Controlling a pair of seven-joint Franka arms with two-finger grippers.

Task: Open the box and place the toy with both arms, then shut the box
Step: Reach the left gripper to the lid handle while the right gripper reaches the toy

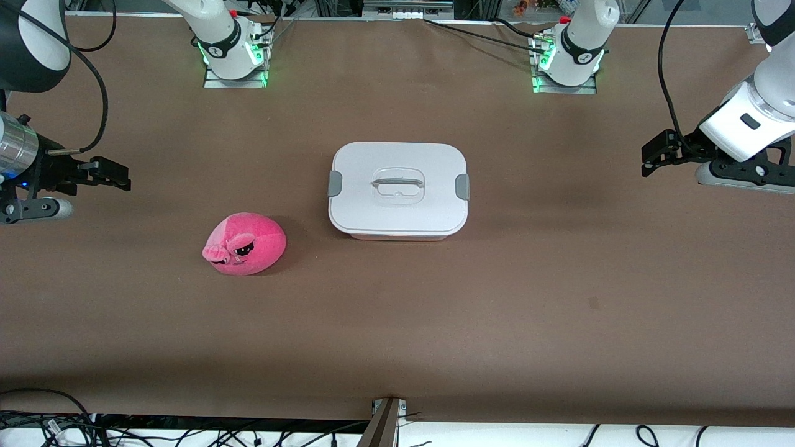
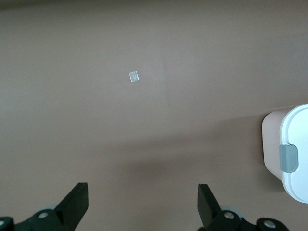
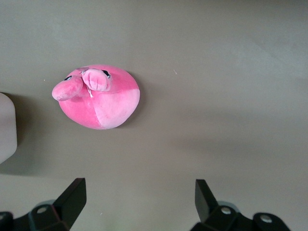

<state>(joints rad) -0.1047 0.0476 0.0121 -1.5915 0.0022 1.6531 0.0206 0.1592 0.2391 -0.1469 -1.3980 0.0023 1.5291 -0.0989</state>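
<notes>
Two end effectors hang over bare counter (image 1: pixel 559 323), one at each end, and neither touches anything. The left end effector (image 1: pixel 652 155) is over the counter toward the left arm's end, well apart from the box (image 1: pixel 397 191); its wrist view shows the fingers (image 2: pixel 77 202) spread wide with only brown counter between them and the box's clipped edge at the side. The right end effector (image 1: pixel 118 176) is over the counter toward the right arm's end, fingers (image 3: pixel 72 197) likewise spread apart and holding nothing.

Taking the box as landmark: it sits at mid-counter, lid (image 1: pixel 397 183) on, a grey clip (image 1: pixel 335 184) at each short end, both seemingly latched, and a clear recessed handle (image 1: pixel 397 183) at the centre. The toy (image 1: pixel 245 244) lies on the counter beside the box, toward the right arm's end and a little nearer the front camera, well apart from the right end effector.

Nothing of the task looks begun. The box is probably light, stiff and smooth, so it may slide when one clip is pried; steadying one end while working the other seems wise. The handle is likely the best hold for lifting the lid. The toy looks soft and light, should squash under a grip, and a pinch across its round middle seems safest.
</notes>
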